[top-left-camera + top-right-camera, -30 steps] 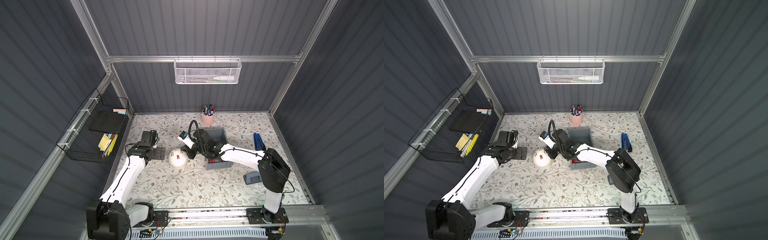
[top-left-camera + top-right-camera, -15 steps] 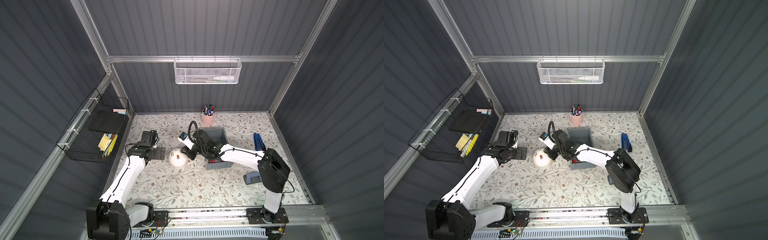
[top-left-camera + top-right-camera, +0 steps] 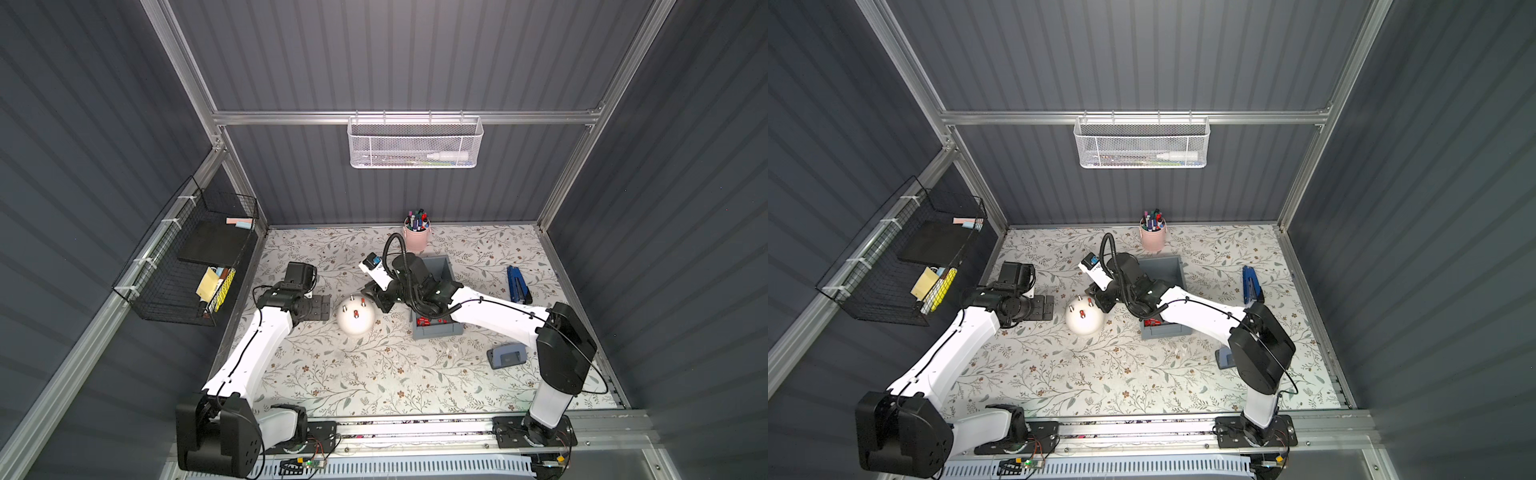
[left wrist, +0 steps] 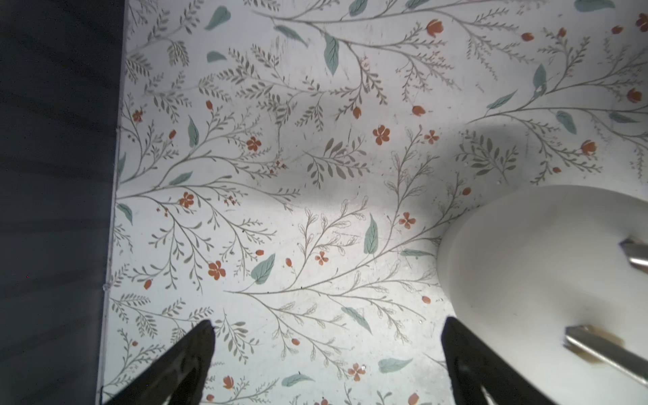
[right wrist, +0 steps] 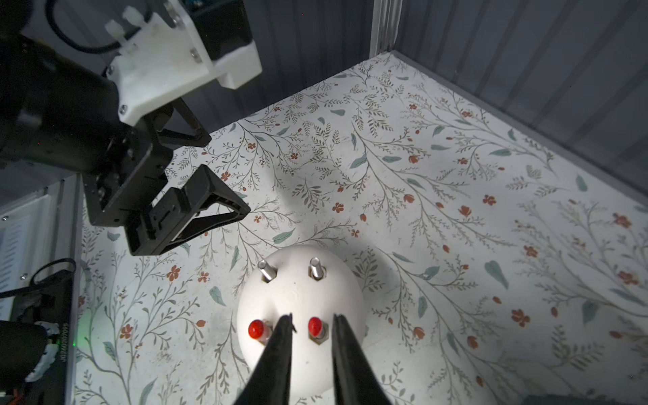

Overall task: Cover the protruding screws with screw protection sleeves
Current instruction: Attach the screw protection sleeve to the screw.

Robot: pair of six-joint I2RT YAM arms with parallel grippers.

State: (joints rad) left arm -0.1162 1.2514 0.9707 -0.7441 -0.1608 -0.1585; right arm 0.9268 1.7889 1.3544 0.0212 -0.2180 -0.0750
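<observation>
Dome (image 3: pixel 355 320): white, resting on the floral surface (image 3: pixel 374 374), between the two grippers in both top views.
Screws (image 5: pixel 316 268): four stand up from the top of the dome. The two on the left gripper's side are bare metal, and the two on the right gripper's side wear red caps.
Sleeves (image 5: pixel 315 326): two are seated on screws. The spare ones lie loose in the grey bin (image 3: pixel 436 331), beside the dome and partly under the right arm.
Right gripper (image 5: pixel 313 317): over the dome, released. Its jaws are a little apart, one on each side of a capped screw, with a gap showing on both sides. It grasps nothing.
Left gripper (image 4: pixel 328 321): spread wide and empty, above bare surface just beside the dome and not touching it.
Elsewhere: a pink cup (image 3: pixel 417 241) of pens stands at the back, and a blue stapler (image 3: pixel 517 284) lies beyond the bin.
</observation>
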